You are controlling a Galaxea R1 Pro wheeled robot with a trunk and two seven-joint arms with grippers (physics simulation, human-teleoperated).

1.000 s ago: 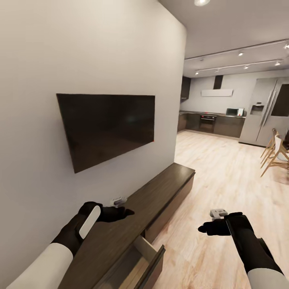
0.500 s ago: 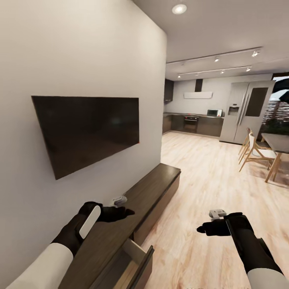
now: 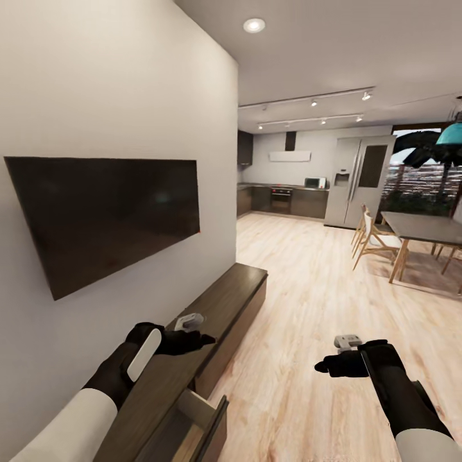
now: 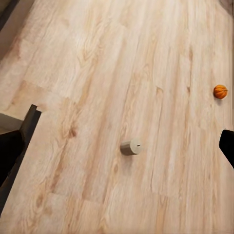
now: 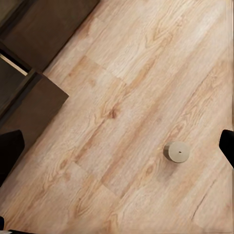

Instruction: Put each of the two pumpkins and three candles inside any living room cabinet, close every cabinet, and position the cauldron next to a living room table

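The long, low, dark-brown cabinet (image 3: 224, 308) runs along the wall under a TV, and its nearest drawer (image 3: 202, 417) stands pulled out. My left gripper (image 3: 196, 335) hovers open over the floor beside the open drawer. My right gripper (image 3: 328, 366) hangs open above the wood floor. In the left wrist view a short beige candle (image 4: 130, 146) lies on the floor between the spread dark fingers (image 4: 12, 156), with an orange pumpkin (image 4: 220, 91) farther off. The right wrist view has a candle (image 5: 177, 151) on the floor beside the open drawer (image 5: 29, 92). The cauldron is out of view.
A black TV (image 3: 109, 218) hangs on the white wall. At the right stands a dining table (image 3: 423, 228) with wooden chairs (image 3: 372, 240). Grey kitchen cupboards (image 3: 295, 202) and a steel fridge (image 3: 359, 179) line the far end. Wood floor stretches between.
The camera has turned right, so the TV and cabinet slid left in the picture and the dining table came into view. Both arms hold the same pose.
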